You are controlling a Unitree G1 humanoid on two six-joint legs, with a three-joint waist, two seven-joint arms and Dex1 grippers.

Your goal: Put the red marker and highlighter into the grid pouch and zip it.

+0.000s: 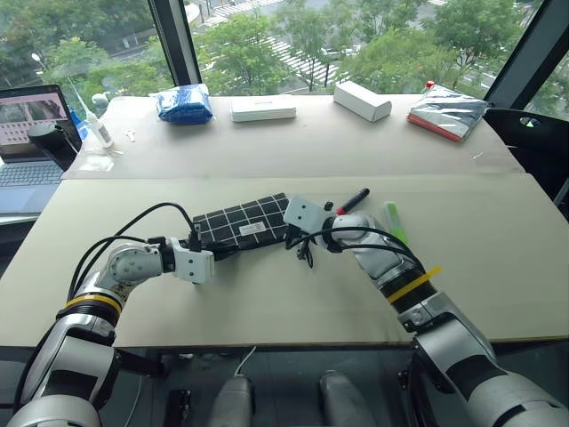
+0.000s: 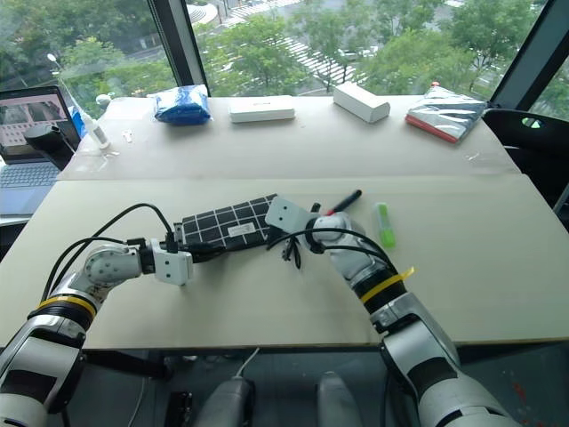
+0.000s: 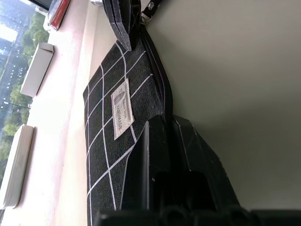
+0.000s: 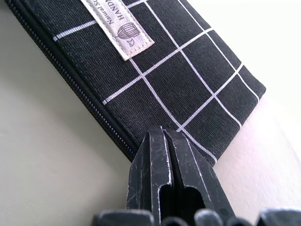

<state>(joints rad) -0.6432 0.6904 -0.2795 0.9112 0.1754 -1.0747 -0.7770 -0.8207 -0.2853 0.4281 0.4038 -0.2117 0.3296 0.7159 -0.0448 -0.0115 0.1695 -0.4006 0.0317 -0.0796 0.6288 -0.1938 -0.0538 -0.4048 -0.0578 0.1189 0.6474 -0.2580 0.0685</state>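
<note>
Left wrist view: my left tool [image 3: 162,141] pinches the soft pouch [image 3: 122,122] at its zipper edge; right tool [image 4: 164,155] pressed together on its corner

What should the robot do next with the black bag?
Probably pull the zipper open: both grippers, left and right, are shut on opposite ends of the grid pouch, while the red marker and highlighter lie outside on the table.

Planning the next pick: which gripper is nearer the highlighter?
Right. The right gripper sits at the grid pouch's right end, just beside the highlighter; the left gripper is at the pouch's left end.
</note>
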